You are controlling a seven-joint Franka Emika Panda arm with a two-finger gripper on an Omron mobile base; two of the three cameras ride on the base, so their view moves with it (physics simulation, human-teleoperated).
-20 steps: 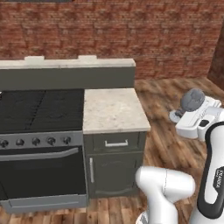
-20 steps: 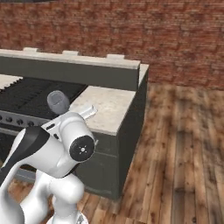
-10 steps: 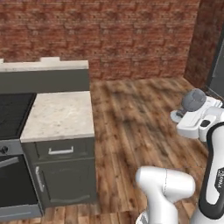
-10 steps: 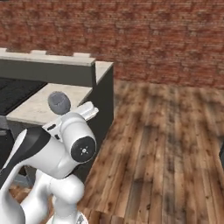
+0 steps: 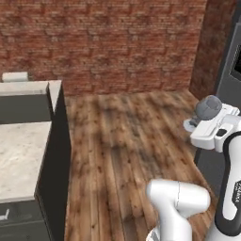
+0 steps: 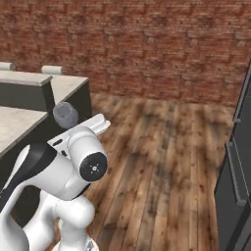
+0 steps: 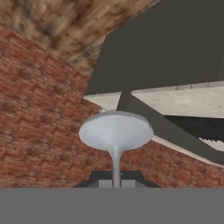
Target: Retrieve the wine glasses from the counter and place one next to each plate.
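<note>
Close in front of me, above the arm's white elbow, the tool (image 7: 116, 183) was pinched on the stem of a wine glass (image 5: 208, 107), carried high off the bench (image 5: 21, 157) at the left. To do this carry well, I'd judge, the glass should stay level and the base drive gently. Beyond lay the plank floor (image 6: 162, 142) and brick wall (image 5: 108, 42); I could read no writing anywhere.

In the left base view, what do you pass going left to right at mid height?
Beige speckled counter → dark side panel of the cabinet → bare wooden floor → end effector carrying a wine glass → dark appliance at the right edge.
</note>
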